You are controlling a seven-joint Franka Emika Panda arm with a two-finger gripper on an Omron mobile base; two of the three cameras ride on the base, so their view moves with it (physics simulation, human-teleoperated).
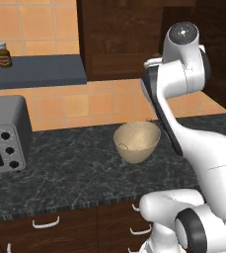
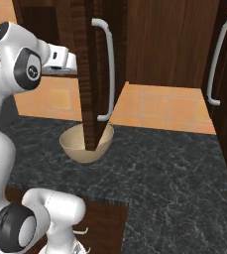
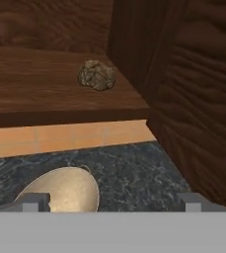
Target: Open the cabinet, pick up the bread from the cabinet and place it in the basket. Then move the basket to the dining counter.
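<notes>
The cabinet door stands open, so step one looks done. The bread lies on the cabinet shelf, not yet picked up. The gripper faces it with jaws spread wide and empty. The basket waits on the black worktop below (the bread appears in the hand view, the open door's handle in the right base view).
</notes>
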